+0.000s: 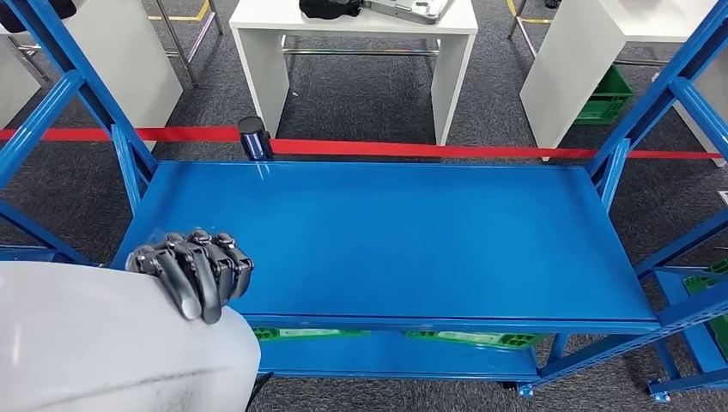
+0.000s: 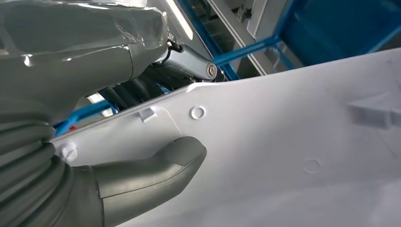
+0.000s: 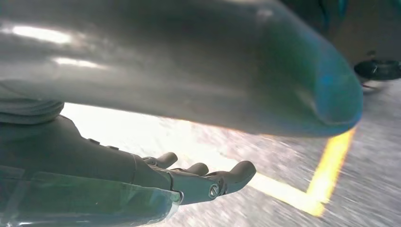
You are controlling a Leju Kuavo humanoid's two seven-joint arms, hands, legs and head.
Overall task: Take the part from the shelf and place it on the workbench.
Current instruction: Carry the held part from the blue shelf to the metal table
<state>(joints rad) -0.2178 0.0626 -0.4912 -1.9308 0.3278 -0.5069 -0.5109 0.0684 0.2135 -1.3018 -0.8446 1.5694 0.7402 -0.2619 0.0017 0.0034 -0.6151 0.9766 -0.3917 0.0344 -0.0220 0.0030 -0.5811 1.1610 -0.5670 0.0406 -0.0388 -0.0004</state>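
Observation:
A large white moulded part (image 1: 103,343) fills the lower left of the head view, in front of the blue shelf (image 1: 403,240). My left hand (image 1: 193,268) grips its upper edge, dark fingers curled over the rim. In the left wrist view the thumb (image 2: 156,172) presses flat on the part's white face (image 2: 293,156) while the fingers (image 2: 137,90) wrap behind its edge. My right hand (image 3: 189,182) hangs above grey floor with its fingers apart and nothing in it.
The blue shelf's top deck is bare. Green crates (image 1: 481,337) sit on the lower level. Beyond a red barrier belt (image 1: 429,149) stand white tables (image 1: 352,51). Blue uprights (image 1: 77,94) flank the shelf.

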